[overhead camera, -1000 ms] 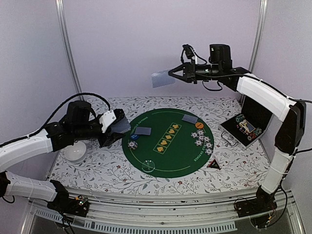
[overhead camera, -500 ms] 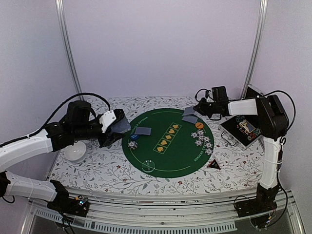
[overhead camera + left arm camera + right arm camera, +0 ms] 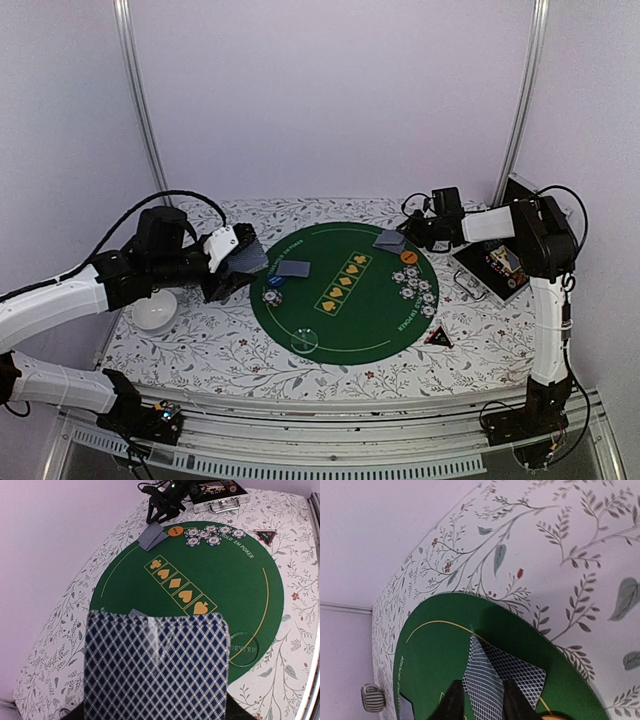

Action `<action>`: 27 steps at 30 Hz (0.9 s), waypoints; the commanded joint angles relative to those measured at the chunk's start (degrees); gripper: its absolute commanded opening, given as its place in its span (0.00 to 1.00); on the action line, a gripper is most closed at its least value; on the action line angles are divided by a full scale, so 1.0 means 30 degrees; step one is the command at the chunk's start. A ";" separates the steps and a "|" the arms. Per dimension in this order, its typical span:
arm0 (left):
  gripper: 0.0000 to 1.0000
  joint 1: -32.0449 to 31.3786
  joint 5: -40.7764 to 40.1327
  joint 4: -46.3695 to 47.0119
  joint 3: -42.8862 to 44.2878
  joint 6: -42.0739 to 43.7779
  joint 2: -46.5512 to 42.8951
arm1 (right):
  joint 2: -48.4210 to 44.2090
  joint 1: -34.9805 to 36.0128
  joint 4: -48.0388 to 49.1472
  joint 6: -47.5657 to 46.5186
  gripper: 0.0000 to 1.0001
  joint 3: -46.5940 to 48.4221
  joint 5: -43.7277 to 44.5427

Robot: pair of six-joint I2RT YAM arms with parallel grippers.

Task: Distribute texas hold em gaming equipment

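On the mat, dealing is judged partly done. The deck is clamped in the left gripper at the mat's left edge. Two cards are laid at the far right, with the right gripper low over them, fingers parted. Only one card is seen on the left side, so another is probably owed there. Chips are set out on the right, with an orange button there and a blue button on the left. Nothing is laid on the suit boxes.
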 commanded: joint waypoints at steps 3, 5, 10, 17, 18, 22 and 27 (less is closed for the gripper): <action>0.56 -0.0004 0.0030 0.0599 -0.0043 0.0055 -0.0130 | -0.2586 -0.0020 -0.1343 -0.1537 0.50 -0.0638 0.2588; 0.56 0.0003 0.0066 0.0609 -0.0050 0.0084 -0.0114 | -0.3945 0.0150 -0.2056 -0.2606 0.64 -0.0862 0.4026; 0.56 -0.0004 0.0393 0.0583 -0.0058 0.0152 -0.0169 | -0.7184 0.2150 -0.3612 -0.7276 0.99 -0.0546 0.6915; 0.56 -0.0032 0.0593 0.0596 -0.0109 0.0289 -0.0275 | -0.7350 0.6663 -0.3807 -1.1154 0.99 0.1896 -0.4504; 0.56 -0.0033 0.0633 0.0612 -0.0109 0.0290 -0.0275 | -0.6828 0.7156 -0.3528 -1.0682 0.99 0.2378 -0.6659; 0.56 -0.0026 0.0863 0.0634 -0.0080 0.0248 -0.0275 | -0.4898 0.9271 -0.3499 -0.8641 1.00 0.4580 -0.9569; 0.56 -0.0033 0.0827 0.0671 -0.0079 0.0211 -0.0334 | -0.3238 1.0709 -0.3644 -0.8320 0.98 0.5919 -1.0831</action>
